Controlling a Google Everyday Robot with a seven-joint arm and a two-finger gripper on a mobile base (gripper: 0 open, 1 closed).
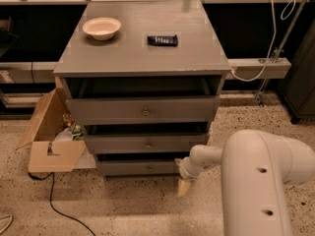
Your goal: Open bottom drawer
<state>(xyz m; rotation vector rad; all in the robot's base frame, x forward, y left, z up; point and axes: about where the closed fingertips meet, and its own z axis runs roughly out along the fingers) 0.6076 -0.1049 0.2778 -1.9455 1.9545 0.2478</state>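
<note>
The bottom drawer (pixel 138 168) is the narrowest grey front at the foot of the grey cabinet, with a small round knob (pixel 150 168) at its centre. It looks pushed in, set back under the middle drawer. My gripper (pixel 184 185) hangs just off the drawer's right end, low near the floor, to the right of the knob and not touching it. Its cream tip points down at the floor. My white arm (pixel 266 181) fills the lower right of the view.
The middle drawer (pixel 147 144) and top drawer (pixel 145 111) stand slightly out. A bowl (pixel 102 27) and a black snack bar lie on the cabinet top. An open cardboard box (pixel 49 149) sits left of the cabinet, with a cable (pixel 64 210) on the speckled floor.
</note>
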